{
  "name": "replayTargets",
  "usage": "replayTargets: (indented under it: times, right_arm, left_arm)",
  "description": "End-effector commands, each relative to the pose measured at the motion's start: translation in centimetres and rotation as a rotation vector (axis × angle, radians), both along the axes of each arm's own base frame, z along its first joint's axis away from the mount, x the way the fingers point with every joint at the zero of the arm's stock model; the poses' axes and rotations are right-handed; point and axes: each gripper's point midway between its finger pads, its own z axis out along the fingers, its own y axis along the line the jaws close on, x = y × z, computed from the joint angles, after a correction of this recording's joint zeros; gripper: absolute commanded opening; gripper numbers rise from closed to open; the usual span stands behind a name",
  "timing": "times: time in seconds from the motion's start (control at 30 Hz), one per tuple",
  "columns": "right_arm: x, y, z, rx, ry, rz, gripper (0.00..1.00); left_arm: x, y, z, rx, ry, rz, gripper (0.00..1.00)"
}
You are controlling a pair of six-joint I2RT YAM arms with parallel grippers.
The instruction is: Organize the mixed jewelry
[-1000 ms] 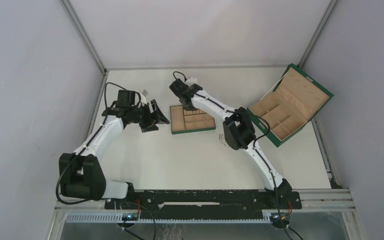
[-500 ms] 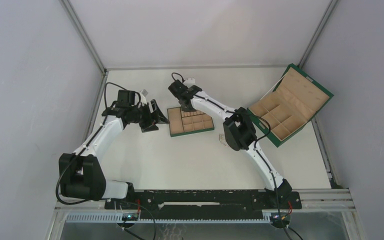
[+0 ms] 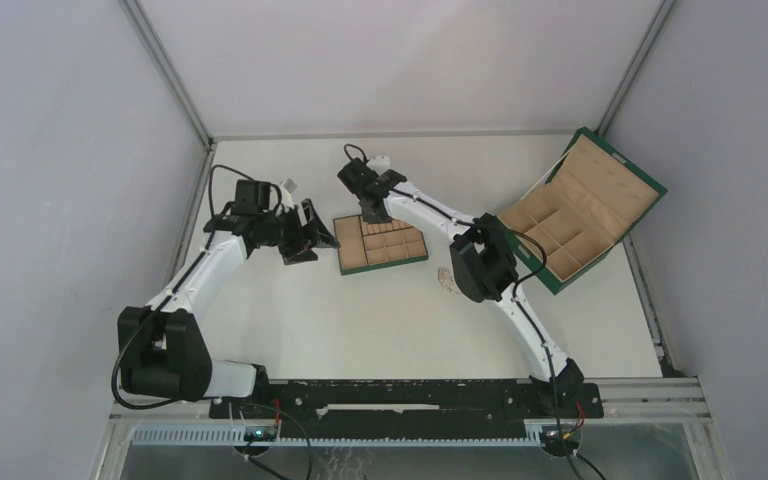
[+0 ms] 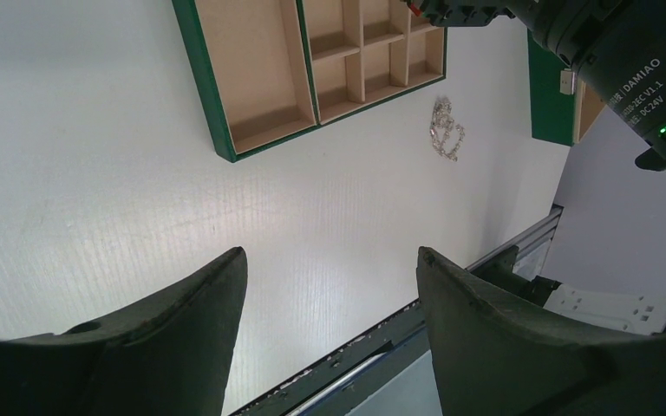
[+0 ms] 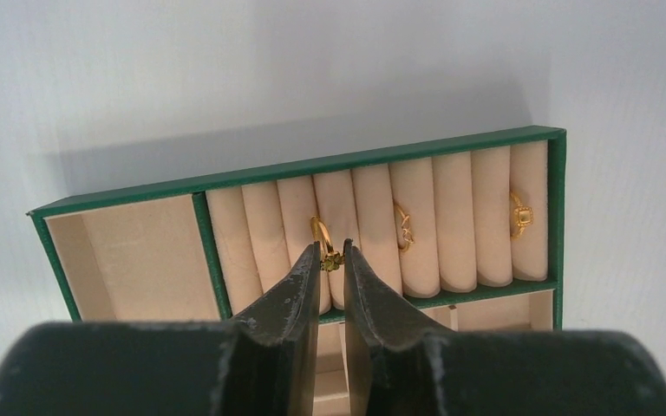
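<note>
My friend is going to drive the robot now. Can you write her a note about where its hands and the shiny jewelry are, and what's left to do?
Left gripper: jaws open, empty, hovering over the table near the tray.
Right gripper: jaws closed on the green-stone gold ring, which sits between two of the tray's ring rolls.
Done: a second gold ring and a third gold ring each sit in a slot of the rolls.
Left: release the green-stone ring, then put away the silvery chain, which lies loose on the table beside the tray.
</note>
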Motion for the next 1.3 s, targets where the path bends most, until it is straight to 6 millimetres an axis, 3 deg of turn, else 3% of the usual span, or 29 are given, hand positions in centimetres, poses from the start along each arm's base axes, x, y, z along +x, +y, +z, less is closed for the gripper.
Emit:
replayTargets:
  times: [0.0, 0.13, 0.23, 0.27, 0.57, 0.8, 1.0, 1.13, 1.27]
  right_arm:
    - [0.2, 1.5, 4.5, 0.084, -0.072, 0.041, 0.22]
    - [0.2, 1.6, 4.2, 0.087, -0.063, 0.048, 0.18]
    - [0.1, 1.5, 4.1, 0.085, -0.061, 0.048, 0.01]
    - [0.1, 1.5, 4.1, 0.084, -0.062, 0.047, 0.00]
    - [0.1, 1.5, 4.7, 0.049, -0.096, 0.064, 0.00]
    - [0.1, 0.4, 5.1, -0.001, -0.114, 0.029, 0.00]
    - [-0.3, -0.1, 7.7, 0.044, -0.131, 0.032, 0.00]
    - [-1.1, -1.4, 8.7, 0.087, -0.116, 0.059, 0.00]
    - [-2.3, -3.4, 9.2, 0.127, -0.104, 0.069, 0.00]
  left_arm:
    - [0.8, -0.4, 2.5, -0.019, -0.086, -0.029, 0.76]
    - [0.8, -0.4, 2.5, -0.020, -0.088, -0.029, 0.76]
    - [0.8, -0.3, 2.5, -0.019, -0.087, -0.026, 0.76]
    - [0.7, -0.3, 2.4, -0.018, -0.085, -0.027, 0.76]
    - [0.5, -0.3, 2.3, -0.018, -0.084, -0.026, 0.76]
    - [0.6, -0.3, 2.2, -0.018, -0.085, -0.028, 0.76]
    - [0.9, -0.1, 1.9, -0.007, -0.084, -0.010, 0.76]
    - [2.2, 0.4, 1.0, 0.015, -0.070, 0.053, 0.76]
    - [5.1, 1.3, -1.2, 0.087, -0.012, 0.127, 0.75]
